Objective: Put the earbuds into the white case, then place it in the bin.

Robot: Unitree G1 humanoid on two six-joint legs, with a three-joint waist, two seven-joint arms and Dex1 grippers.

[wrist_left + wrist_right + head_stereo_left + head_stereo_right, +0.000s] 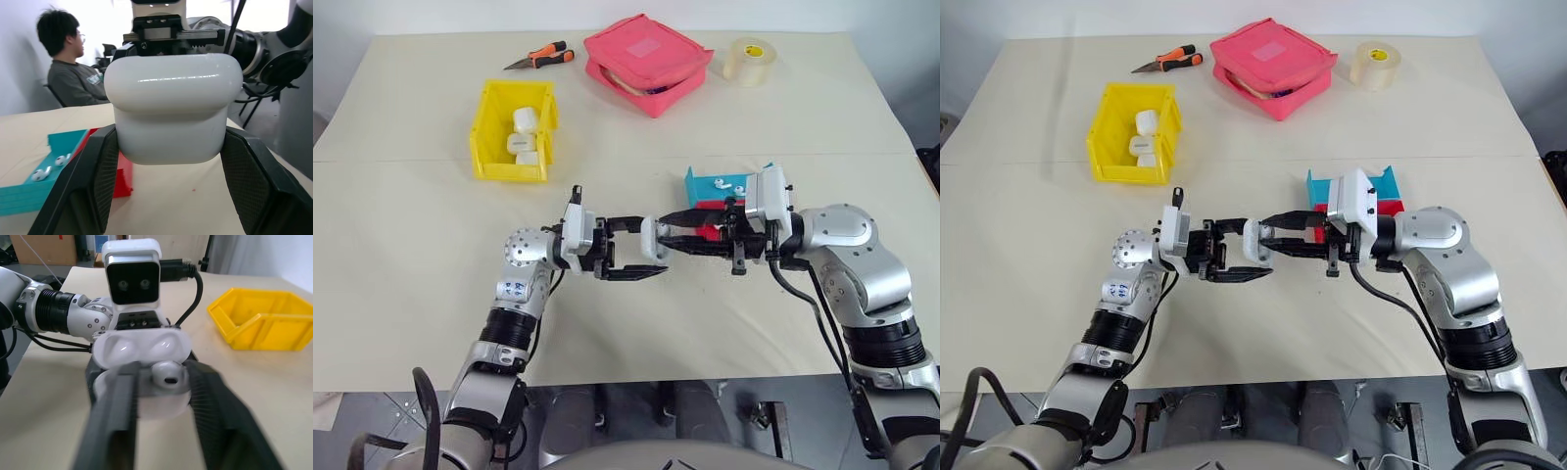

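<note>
Now we hold the white case pinched in our left gripper, lid open toward the right gripper — its fingers spread, an earbud between them, directly over the case's socket.

Twin head views look down over table, wrist views face each other, sharing white case.

Silver segmented arms are carrying white wrist camera blocks. Black cables are looping beside ribbed black forearm collars and black fingers.
</note>
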